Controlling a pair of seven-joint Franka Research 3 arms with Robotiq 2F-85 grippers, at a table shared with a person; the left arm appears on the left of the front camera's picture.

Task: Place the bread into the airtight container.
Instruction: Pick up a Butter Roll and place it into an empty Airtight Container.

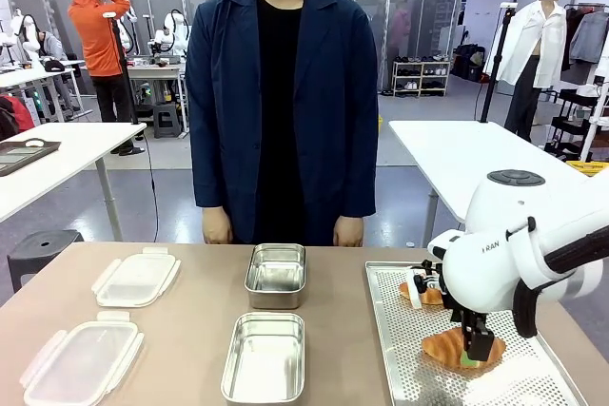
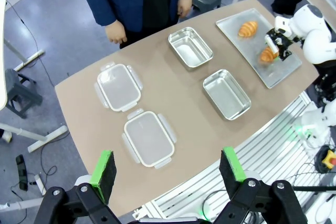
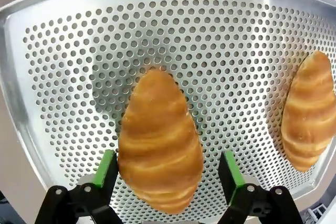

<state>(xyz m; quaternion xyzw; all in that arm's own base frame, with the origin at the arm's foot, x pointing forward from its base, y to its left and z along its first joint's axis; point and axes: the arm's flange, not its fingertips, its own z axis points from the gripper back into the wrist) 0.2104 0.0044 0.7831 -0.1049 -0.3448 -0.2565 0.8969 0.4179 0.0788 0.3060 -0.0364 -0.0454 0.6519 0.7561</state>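
Note:
Two croissants, the bread, lie on a perforated metal tray (image 1: 395,330). My right gripper (image 1: 473,357) is down over the near croissant (image 1: 445,349), one green pad on each side. In the right wrist view the gripper (image 3: 168,169) straddles this croissant (image 3: 160,140), the left pad close against it and a gap at the right pad. The other croissant (image 1: 423,294) lies farther back. Two empty steel airtight containers (image 1: 276,273) (image 1: 265,358) sit open mid-table. My left gripper (image 2: 168,171) hangs open high above the table, holding nothing.
Two clear clip lids (image 1: 136,280) (image 1: 81,363) lie on the table's left part. A person in a dark coat stands at the far edge, hands (image 1: 217,227) hanging just behind it. The tray's raised rim (image 3: 16,77) curves well clear of the croissant.

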